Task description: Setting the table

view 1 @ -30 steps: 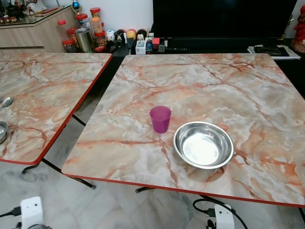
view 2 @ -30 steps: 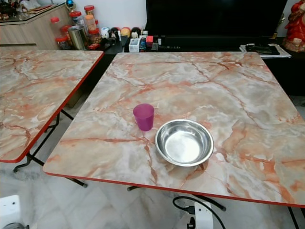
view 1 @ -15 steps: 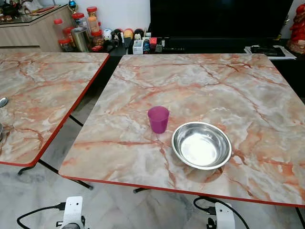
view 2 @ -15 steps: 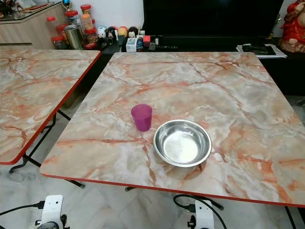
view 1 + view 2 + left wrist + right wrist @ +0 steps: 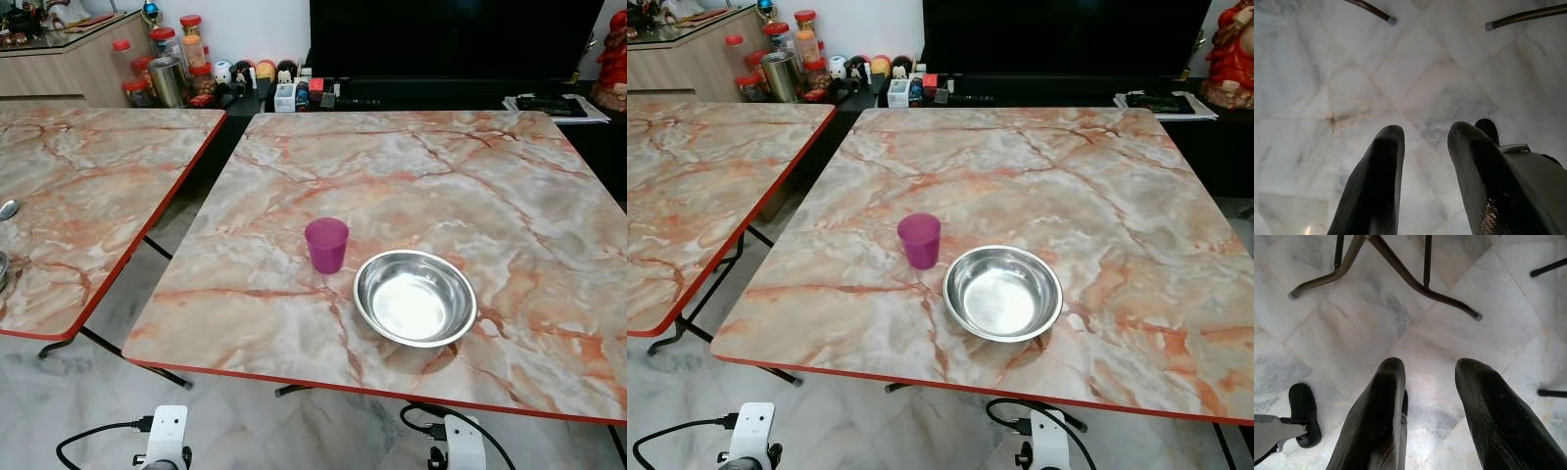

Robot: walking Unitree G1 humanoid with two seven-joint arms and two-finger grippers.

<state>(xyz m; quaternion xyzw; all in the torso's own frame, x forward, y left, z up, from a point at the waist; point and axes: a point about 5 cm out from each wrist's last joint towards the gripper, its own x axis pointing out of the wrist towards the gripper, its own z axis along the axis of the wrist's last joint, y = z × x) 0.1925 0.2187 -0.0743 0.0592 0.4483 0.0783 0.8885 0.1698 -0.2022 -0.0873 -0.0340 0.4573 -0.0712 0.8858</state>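
Left gripper (image 5: 1422,142) and right gripper (image 5: 1430,377) hang low over the floor, both parted, empty | past the surface (image 5: 245,333) near edge sits the steel bowl (image 5: 415,298), closer to the right arm | purple cup (image 5: 326,244) just beyond the bowl, toward the left arm | spoon (image 5: 6,209) far off left of the bowl.

Both arms hang low, the left hand (image 5: 1422,134) and right hand (image 5: 1427,367) each empty with fingers parted.
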